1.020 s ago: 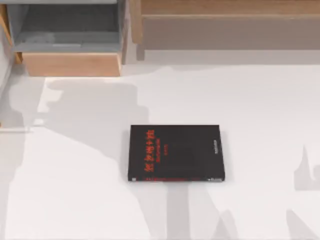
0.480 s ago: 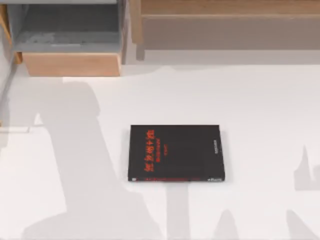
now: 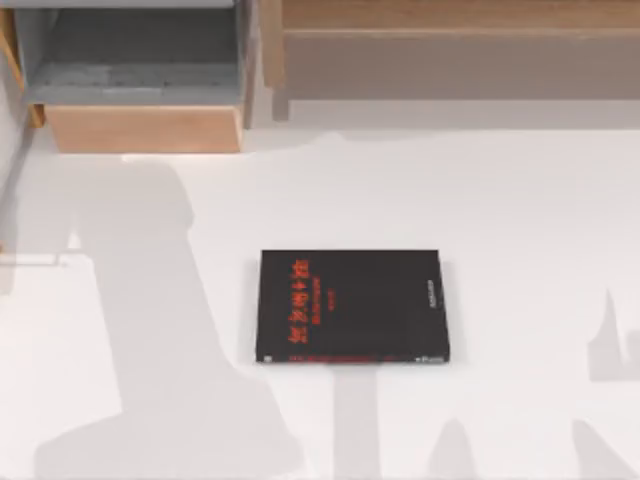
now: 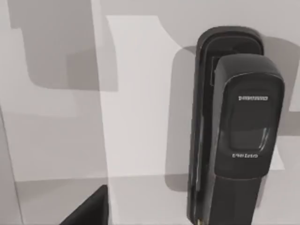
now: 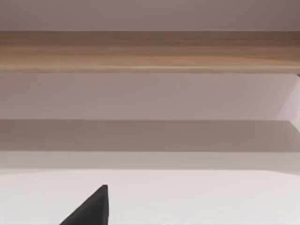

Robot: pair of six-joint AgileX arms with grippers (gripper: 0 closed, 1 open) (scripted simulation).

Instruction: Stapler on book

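Book (image 3: 352, 306) lies flat at mid-counter (image 3: 520, 220), nearer the front edge. Stapler (image 4: 234, 131) lies on the counter beneath the left wrist camera. Neither hand's opening can be determined.

light: bright, even, no glare | shadows: broad soft grey arm-shaped patches on white table (image 3: 520, 210), heaviest at top view's left | stapler (image 4: 234, 131) casts a soft-edged shadow beside itself | focus: slight softness overall, red print on book (image 3: 352, 305) smeared
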